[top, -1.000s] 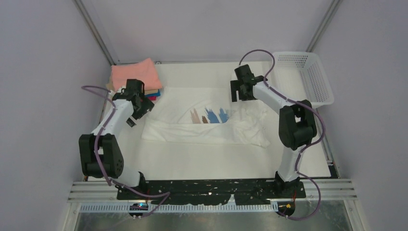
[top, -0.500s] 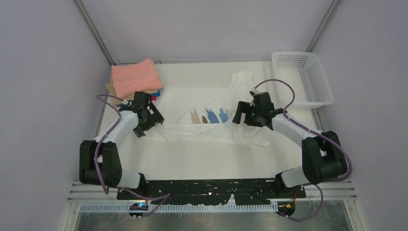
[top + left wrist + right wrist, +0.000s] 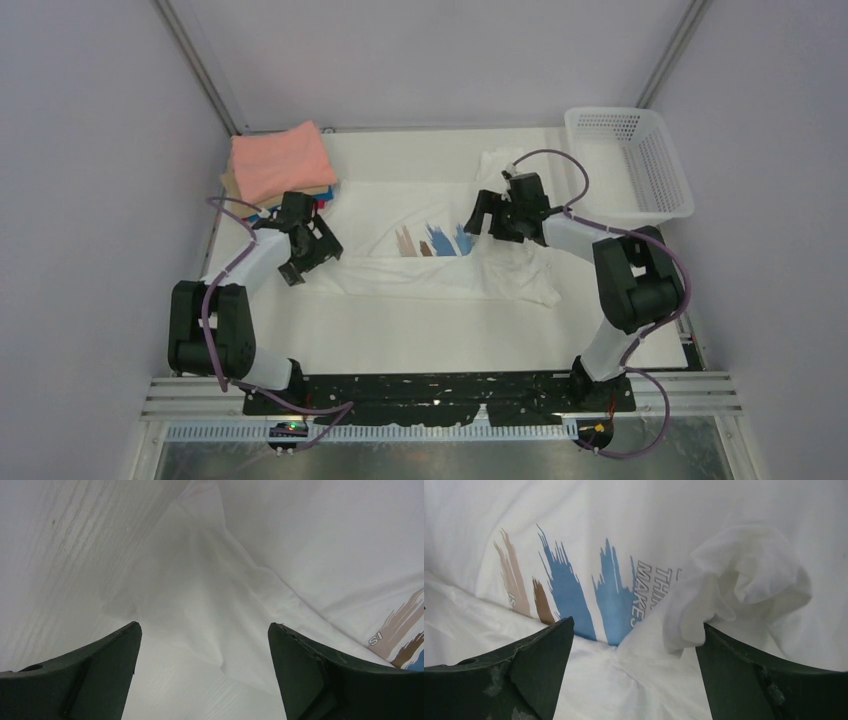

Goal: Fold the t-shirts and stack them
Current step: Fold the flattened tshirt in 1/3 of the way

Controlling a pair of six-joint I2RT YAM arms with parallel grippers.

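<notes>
White t-shirt (image 3: 420, 278): lies chest up in the middle of the table (image 3: 400, 335), between the two arms. Its near side looks turned up into a band across the front, so I judge one fold is made and the rest is yet to do.
Bunched cloth (image 3: 744, 580): a crumpled lump on the tee's right side that needs smoothing before any clean fold.
Left gripper (image 3: 315, 262): jaws spread wide and gripping nothing, poised over the tee's left edge. The wrist view shows a flap of white cloth between the fingers. Whether the tips touch it I cannot tell.
Print (image 3: 435, 240): tan, brown and blue strokes, facing up and uncovered, with lettering to the right of the strokes that is cut off by the lump.
Right gripper (image 3: 482, 225): jaws spread and empty, over the right end of the print, just beside the lump.
Far sleeve (image 3: 500, 160): partly behind the right arm, and its lie is unclear.
Stack (image 3: 280, 160): sits in the far-left corner with a folded salmon-pink tee on top and tan, blue and magenta edges beneath. These I judge finished. How many there are is hidden.
Basket (image 3: 665, 170): sits in the far-right corner, well apart from the tee.
White on white: cloth edges against the tabletop are hard to trace, so the exact fold lines stay uncertain.
</notes>
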